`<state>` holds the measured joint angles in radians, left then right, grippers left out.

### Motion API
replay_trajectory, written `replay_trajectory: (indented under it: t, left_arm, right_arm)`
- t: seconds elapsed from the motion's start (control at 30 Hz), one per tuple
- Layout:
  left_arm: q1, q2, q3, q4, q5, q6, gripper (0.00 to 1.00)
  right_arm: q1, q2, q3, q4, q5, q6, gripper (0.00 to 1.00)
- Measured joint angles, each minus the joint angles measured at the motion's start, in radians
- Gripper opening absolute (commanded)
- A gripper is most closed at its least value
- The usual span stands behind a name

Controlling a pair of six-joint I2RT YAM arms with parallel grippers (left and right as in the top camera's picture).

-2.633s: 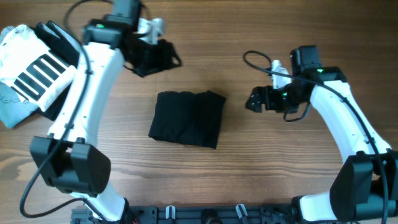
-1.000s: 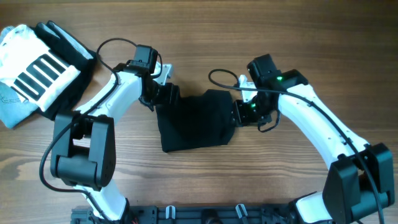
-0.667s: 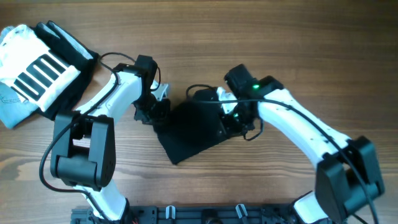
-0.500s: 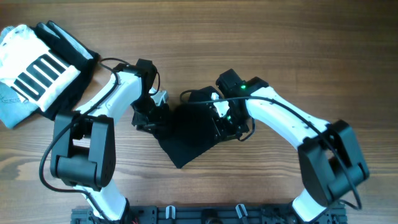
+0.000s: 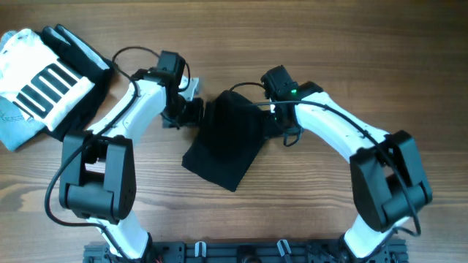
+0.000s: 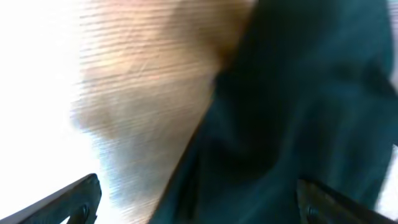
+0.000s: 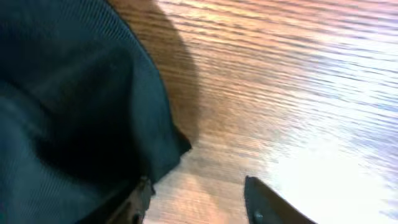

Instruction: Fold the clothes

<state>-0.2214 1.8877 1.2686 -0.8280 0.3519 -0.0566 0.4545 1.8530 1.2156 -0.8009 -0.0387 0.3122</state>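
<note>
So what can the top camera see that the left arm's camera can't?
Only the overhead view shows both arms, the whole black garment lying between them, and the striped white garment off in the far corner. Only the left wrist view shows the left gripper from behind, its fingertips spread wide, and the black fabric's folds up close, a bit blurry. Both show the black garment on the wooden table.
</note>
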Motion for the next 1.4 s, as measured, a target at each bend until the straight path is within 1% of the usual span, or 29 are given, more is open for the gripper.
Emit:
replay_trajectory:
  t: [0.1, 0.2, 0.27, 0.33, 0.37, 0.4, 0.43, 0.5, 0.53, 0.7, 0.83, 0.9, 0.97, 1.1, 1.2, 1.33, 1.4]
  left_arm:
    - [0.0, 0.0, 0.005, 0.078, 0.097, 0.029, 1.0]
    - [0.0, 0.006, 0.006, 0.108, 0.177, 0.045, 1.0]
    - [0.0, 0.042, 0.009, 0.113, 0.203, 0.05, 0.99]
    - [0.0, 0.119, 0.013, 0.109, 0.257, 0.053, 0.83]
    - [0.001, 0.135, 0.026, 0.098, 0.296, 0.06, 0.67]
    - [-0.005, 0.167, 0.032, 0.074, 0.362, 0.062, 0.55]
    - [-0.01, 0.178, 0.035, 0.057, 0.391, 0.06, 0.45]
    - [-0.036, 0.208, 0.036, 0.025, 0.406, 0.067, 0.13]
    - [-0.052, 0.22, 0.034, 0.023, 0.418, 0.065, 0.04]
    - [-0.059, 0.225, 0.034, 0.043, 0.44, 0.067, 0.04]
    - [0.021, 0.226, 0.115, 0.023, 0.433, 0.066, 0.04]
    - [0.114, 0.216, 0.217, 0.019, 0.423, 0.066, 0.04]
    - [0.193, 0.181, 0.282, 0.009, 0.403, 0.066, 0.04]
    - [0.385, 0.067, 0.407, 0.025, 0.345, 0.054, 0.04]
    - [0.534, 0.004, 0.435, 0.089, 0.327, 0.013, 0.04]
    - [0.707, -0.004, 0.436, 0.131, 0.303, -0.036, 0.04]
    - [0.778, -0.004, 0.436, 0.15, 0.246, -0.047, 0.04]
  right_arm:
    - [-0.017, -0.077, 0.003, -0.026, 0.008, -0.01, 0.61]
    - [-0.033, -0.183, 0.008, -0.05, 0.015, -0.027, 0.62]
    - [-0.033, -0.224, 0.014, -0.067, 0.018, -0.03, 0.62]
    - [-0.033, -0.236, 0.015, -0.098, 0.018, -0.03, 0.62]
    - [-0.033, -0.236, 0.015, -0.122, 0.018, -0.03, 0.62]
    - [-0.033, -0.236, 0.015, -0.131, 0.018, -0.03, 0.62]
    - [-0.034, -0.236, 0.015, -0.135, 0.018, -0.03, 0.62]
    - [-0.039, -0.236, 0.015, -0.143, 0.018, -0.029, 0.62]
    - [-0.045, -0.236, 0.015, -0.145, 0.018, -0.029, 0.62]
    - [-0.071, -0.236, 0.015, -0.167, 0.018, -0.029, 0.61]
    - [-0.089, -0.237, 0.016, -0.179, 0.018, -0.028, 0.61]
    - [-0.104, -0.239, 0.016, -0.187, 0.018, -0.028, 0.61]
    - [-0.115, -0.243, 0.016, -0.189, 0.018, -0.028, 0.61]
    - [-0.124, -0.254, 0.016, -0.19, 0.018, -0.025, 0.61]
    - [-0.124, -0.254, 0.016, -0.19, 0.018, -0.025, 0.61]
    - [-0.124, -0.254, 0.016, -0.19, 0.018, -0.025, 0.61]
    - [-0.124, -0.254, 0.016, -0.19, 0.018, -0.025, 0.6]
